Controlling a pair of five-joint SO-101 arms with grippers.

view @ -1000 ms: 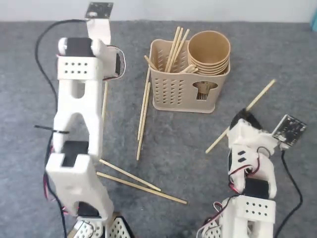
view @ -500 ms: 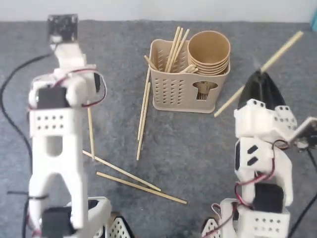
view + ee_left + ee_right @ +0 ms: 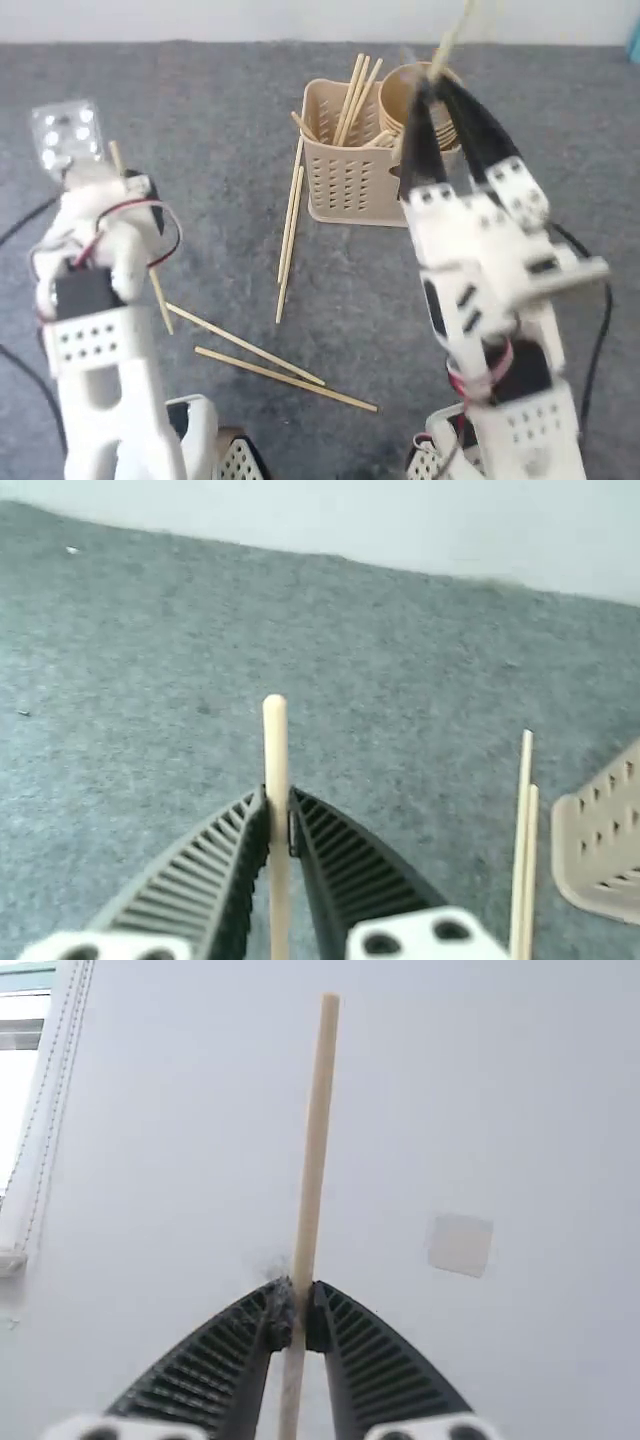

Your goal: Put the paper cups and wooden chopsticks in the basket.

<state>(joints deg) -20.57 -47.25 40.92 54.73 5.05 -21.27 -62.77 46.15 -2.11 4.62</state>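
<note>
Looking down on the grey carpeted table [image 3: 230,110], a white wall [image 3: 300,18] closes off its far edge, and a wide stretch of carpet lies between the two arms. The right arm [image 3: 490,270] stands tall at the near right, raised so that it covers the right side of the beige basket [image 3: 345,180] at the far middle. The left arm [image 3: 95,310] stands at the near left, well apart from the basket. Inside the basket, a stack of paper cups [image 3: 390,102] sits on the right, mostly hidden behind the right arm's black fingers, and several chopsticks stand upright on the left. The right gripper [image 3: 297,1305] is clamped on one chopstick [image 3: 318,1110], held high above the cups; in the high view its upper end blurs against the wall. The left gripper [image 3: 278,805] is pinched tight on another chopstick [image 3: 274,740] over the carpet; in the high view its lower end comes close to a loose stick, and I cannot tell whether they touch. Two chopsticks [image 3: 290,225] lie flat on the carpet just left of the basket. Two flat chopsticks [image 3: 285,378] lie near the front edge between the arms.
</note>
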